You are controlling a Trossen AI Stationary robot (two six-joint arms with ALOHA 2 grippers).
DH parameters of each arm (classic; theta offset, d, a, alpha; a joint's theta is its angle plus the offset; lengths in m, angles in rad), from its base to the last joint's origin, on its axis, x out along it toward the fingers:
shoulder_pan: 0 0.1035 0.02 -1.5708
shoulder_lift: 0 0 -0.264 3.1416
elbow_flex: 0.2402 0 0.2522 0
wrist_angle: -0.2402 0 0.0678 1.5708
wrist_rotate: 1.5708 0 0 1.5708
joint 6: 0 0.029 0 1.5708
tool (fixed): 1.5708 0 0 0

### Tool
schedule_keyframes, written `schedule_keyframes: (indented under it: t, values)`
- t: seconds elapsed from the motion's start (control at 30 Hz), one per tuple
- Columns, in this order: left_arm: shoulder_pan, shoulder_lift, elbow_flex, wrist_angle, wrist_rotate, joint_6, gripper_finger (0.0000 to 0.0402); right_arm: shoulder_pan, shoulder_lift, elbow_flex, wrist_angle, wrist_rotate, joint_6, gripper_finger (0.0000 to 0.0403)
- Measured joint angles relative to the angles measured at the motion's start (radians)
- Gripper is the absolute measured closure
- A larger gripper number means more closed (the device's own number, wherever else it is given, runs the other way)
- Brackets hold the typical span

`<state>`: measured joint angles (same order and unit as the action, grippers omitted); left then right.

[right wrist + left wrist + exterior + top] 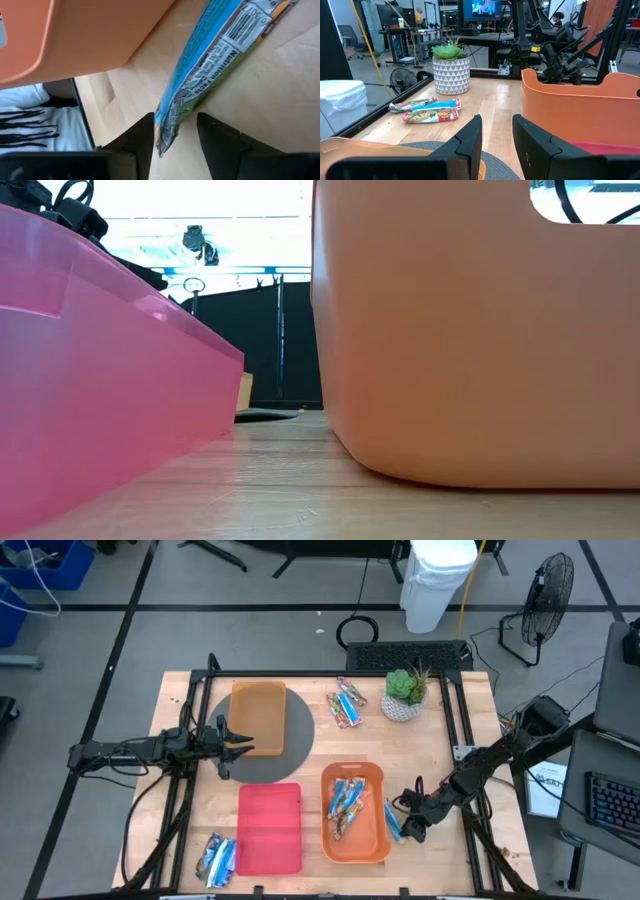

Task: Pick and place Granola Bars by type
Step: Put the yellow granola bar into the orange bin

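Right gripper (pixel 175 145), fingers parted, straddling the end of a blue foil-wrapped granola bar (pixel 215 65) lying on the wooden desk (pixel 270 110), not visibly clamping it, beside the orange plastic tray (pixel 355 840) at lower right of the high view. Left gripper (pixel 497 145), fingers parted and grasping nothing, hovering at centre left over the grey round mat (pixel 300 735).

I see a pale wood table (pixel 420 750), smooth plastic trays (pixel 355 815), shiny foil Granola Bars (pixel 346 706) and a matt grey mat (pixel 298 735).
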<state>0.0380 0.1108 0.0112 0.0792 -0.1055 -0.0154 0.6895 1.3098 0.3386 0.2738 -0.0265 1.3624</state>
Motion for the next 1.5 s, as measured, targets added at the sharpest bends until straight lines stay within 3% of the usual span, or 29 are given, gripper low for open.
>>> schedule_keyframes:
  t: [0.13, 0.3, 0.37, 0.73, 0.9, 1.13, 1.33, 1.5]
  values:
    - [0.000, 0.000, 0.000, 0.000, 0.000, 0.000, 0.0289, 0.000, 0.000, 0.000, -0.012, -0.001, -0.035, 0.0300]
    - [0.000, 0.000, 0.000, 0.000, 0.000, 0.000, 0.0289, 0.000, 0.000, -0.001, -0.010, -0.003, -0.129, 0.0382]
    - [0.000, 0.000, 0.000, 0.000, 0.000, 0.000, 0.0289, 0.000, 0.000, -0.001, -0.010, 0.003, -0.178, 0.0395]
    - [0.000, 0.000, 0.000, 0.000, 0.000, 0.000, 0.0289, 0.000, -0.042, -0.002, -0.027, 0.059, -0.276, 0.0402]
    - [0.000, 0.000, 0.000, 0.000, 0.000, 0.000, 0.0289, 0.000, -0.156, -0.002, -0.078, 0.058, -0.302, 0.0402]
    - [0.000, 0.000, 0.000, 0.000, 0.000, 0.000, 0.0289, 0.000, -0.389, -0.002, -0.336, 0.095, -0.298, 0.0403]
    - [0.000, 0.000, 0.000, 0.000, 0.000, 0.000, 0.0289, 0.000, -0.568, -0.002, -0.542, 0.252, -0.286, 0.0403]
    - [0.000, 0.000, 0.000, 0.000, 0.000, 0.000, 0.0289, 0.000, -0.639, -0.002, -0.587, 0.417, -0.361, 0.0403]
